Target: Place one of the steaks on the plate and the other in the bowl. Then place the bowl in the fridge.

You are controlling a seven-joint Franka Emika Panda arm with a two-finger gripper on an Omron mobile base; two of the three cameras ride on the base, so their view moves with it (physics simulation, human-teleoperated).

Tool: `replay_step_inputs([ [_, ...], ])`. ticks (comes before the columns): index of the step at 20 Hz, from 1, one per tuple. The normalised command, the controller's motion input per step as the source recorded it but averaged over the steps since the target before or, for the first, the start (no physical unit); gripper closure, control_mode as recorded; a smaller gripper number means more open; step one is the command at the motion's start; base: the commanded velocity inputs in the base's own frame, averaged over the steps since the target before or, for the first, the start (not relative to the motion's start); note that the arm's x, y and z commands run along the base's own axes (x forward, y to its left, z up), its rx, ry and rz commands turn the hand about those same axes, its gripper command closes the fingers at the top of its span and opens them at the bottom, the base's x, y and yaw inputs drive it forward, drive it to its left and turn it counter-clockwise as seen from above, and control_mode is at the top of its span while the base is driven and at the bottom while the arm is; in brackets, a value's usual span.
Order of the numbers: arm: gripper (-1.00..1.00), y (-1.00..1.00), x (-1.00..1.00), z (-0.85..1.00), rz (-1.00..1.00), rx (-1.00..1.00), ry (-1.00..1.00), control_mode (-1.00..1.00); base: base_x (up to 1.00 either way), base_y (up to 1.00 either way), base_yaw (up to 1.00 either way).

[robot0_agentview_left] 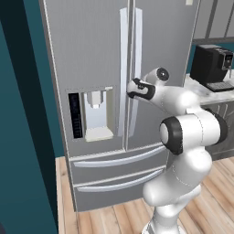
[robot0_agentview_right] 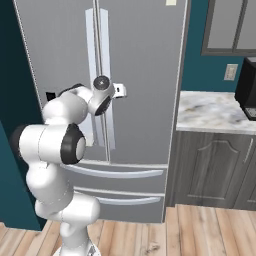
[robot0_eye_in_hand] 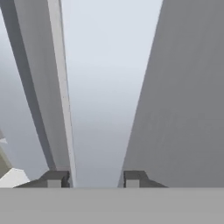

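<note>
The grey fridge (robot0_agentview_left: pixel 91 55) stands closed, with the gripper (robot0_eye_in_hand: pixel 92 178) pinching its pale right door handle (robot0_eye_in_hand: pixel 103 96), fingertips in view on either side of it.

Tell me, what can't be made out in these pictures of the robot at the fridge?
- Inside of the fridge: hidden by its shut doors, both base views.
- The gripper closed on the right door handle: in the base views, the robot's own hand covers the contact.
- Fridge top: cut off by the upper edge, both base views.
- Coffee machine: cut by the right edge, right base view.
</note>
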Motion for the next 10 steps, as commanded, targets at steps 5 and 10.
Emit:
replay_step_inputs([
  [5,1.00,-0.61,-0.62,0.17,0.01,0.00,0.06,-1.00,0.00,0.00,0.00],
  [10,1.00,-0.84,-0.76,0.18,0.05,0.03,0.07,-1.00,0.00,0.00,0.00],
])
